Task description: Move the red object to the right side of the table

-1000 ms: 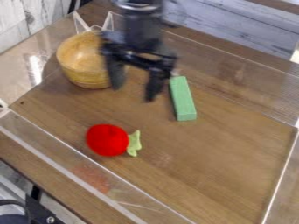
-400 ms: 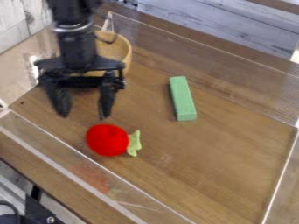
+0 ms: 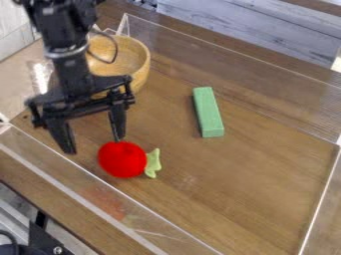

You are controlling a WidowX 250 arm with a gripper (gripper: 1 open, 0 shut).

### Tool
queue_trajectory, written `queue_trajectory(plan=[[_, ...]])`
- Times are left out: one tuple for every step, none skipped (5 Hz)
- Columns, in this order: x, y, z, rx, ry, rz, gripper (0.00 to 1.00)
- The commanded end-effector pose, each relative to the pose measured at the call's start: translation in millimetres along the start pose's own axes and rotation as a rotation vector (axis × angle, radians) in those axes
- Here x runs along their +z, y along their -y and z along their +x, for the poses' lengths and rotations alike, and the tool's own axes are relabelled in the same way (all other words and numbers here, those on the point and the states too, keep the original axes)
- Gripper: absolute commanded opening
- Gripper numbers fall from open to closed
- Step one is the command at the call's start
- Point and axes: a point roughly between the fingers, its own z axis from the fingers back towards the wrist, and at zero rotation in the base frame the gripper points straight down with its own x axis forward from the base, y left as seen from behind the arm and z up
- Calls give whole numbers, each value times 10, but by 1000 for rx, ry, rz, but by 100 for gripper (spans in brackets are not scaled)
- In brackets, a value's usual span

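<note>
The claw (image 3: pixel 91 125) hangs at the left of the frame, pointing straight down at the counter (image 3: pixel 253 189), its two dark fingers (image 3: pixel 119 118) spread wide apart with nothing between them. The red object (image 3: pixel 123 158) lies on the wood at lower left, just below and slightly right of the claw's right-hand finger; the fingertips look to stand just above it and not touching, though how high they are over the surface cannot be read from this one view. The fruit's light green leafy end points toward the right. Behind the arm, at upper left, a wooden bowl (image 3: pixel 130 62) sits partly hidden by the black wrist. A green rectangular block (image 3: pixel 205 111) lies flat near the middle of the frame, well apart from both the fruit and the claw. Low clear acrylic walls (image 3: pixel 80 204) edge the surface on all visible sides.
</note>
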Motion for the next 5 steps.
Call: queue_trajectory(plan=[[-81, 8, 23, 165, 10, -34, 100], [-202, 14, 22, 284, -2, -41, 100], [-286, 7, 38, 328, -8, -38, 0], [-311, 19, 39, 339, -17, -36, 100], [-320, 24, 35, 350, -24, -31, 100]])
